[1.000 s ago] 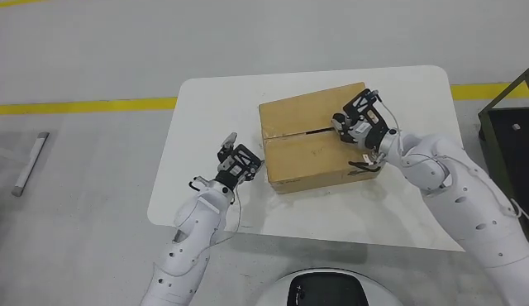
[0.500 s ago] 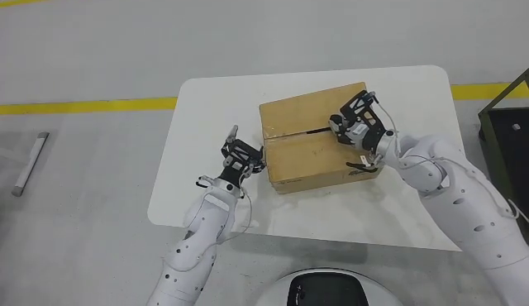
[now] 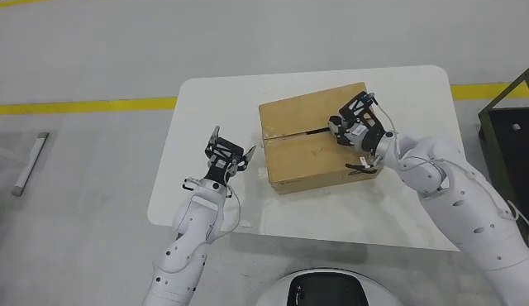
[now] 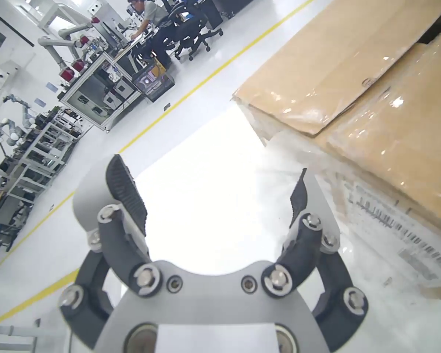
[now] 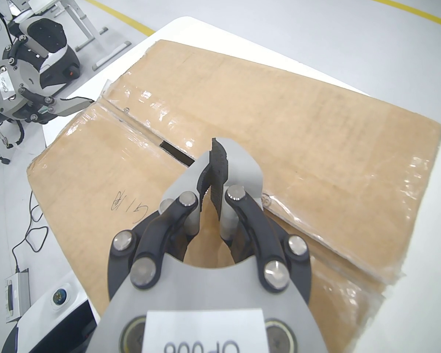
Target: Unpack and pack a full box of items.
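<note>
- The left arm [image 3: 194,223] comes up over the near left part of the white tabletop [image 3: 207,107].
- The left jaws are spread wide and hold nothing. They hang over bare tabletop just beside the left end of the box [image 3: 302,116], clear of it.
- In the left wrist view the box [image 4: 352,56] stands past the open jaws, and the side facing them carries a printed label [image 4: 397,222] under clear film.
- The box is brown cardboard and sits on the tabletop right of centre, turned a little askew to the tabletop's edges.
- Its two top flaps lie flat and closed, with glossy clear tape [image 5: 139,93] along the seam between them.
- A short dark slit [image 5: 176,152] gapes in the seam near the middle of the top.
- A pen scribble [image 5: 128,205] marks the near flap.
- The right arm [image 3: 463,198] reaches in from the near right, over the right part of the box top.
- The right jaws are pressed together with nothing between them. Their tips sit at the seam just by the slit; whether they touch the cardboard I cannot tell.
- Beyond the tabletop's far edge the grey floor carries a yellow line [image 3: 83,106].
- A grey bar [image 3: 29,164] lies on the floor well to the left.
- A dark frame [image 3: 504,132] stands at the right edge.
</note>
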